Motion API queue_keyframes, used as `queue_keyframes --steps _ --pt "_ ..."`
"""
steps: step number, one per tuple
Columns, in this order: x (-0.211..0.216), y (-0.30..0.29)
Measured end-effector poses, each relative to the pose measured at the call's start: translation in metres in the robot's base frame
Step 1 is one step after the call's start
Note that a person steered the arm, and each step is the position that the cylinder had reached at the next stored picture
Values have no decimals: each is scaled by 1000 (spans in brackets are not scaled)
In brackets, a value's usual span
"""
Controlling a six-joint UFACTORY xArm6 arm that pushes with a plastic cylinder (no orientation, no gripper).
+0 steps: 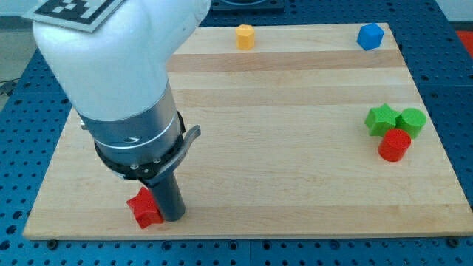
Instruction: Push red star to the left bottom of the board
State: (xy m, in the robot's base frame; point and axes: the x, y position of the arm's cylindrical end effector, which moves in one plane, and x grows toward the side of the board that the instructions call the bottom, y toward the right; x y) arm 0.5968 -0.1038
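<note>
The red star [144, 209] lies near the view's bottom left corner of the wooden board [281, 148]. My tip [173, 217] stands right against the star's right side, touching it. The arm's white and grey body [126, 96] rises above it toward the view's top left and hides the board behind it.
A yellow block [245, 36] sits at the view's top centre. A blue block [370, 35] sits at the top right. A green star [381, 120], a green block [411, 121] and a red cylinder [395, 145] cluster at the right edge.
</note>
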Motion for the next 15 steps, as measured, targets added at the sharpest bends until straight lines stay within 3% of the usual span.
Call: queue_keyframes --steps 4,5,6,8,11,13,15 --pt "-71 -20" --pt "-27 75" --pt "20 118" --pt "22 115" --pt "-15 -16" --pt "-15 -29" --pt "-53 -54"
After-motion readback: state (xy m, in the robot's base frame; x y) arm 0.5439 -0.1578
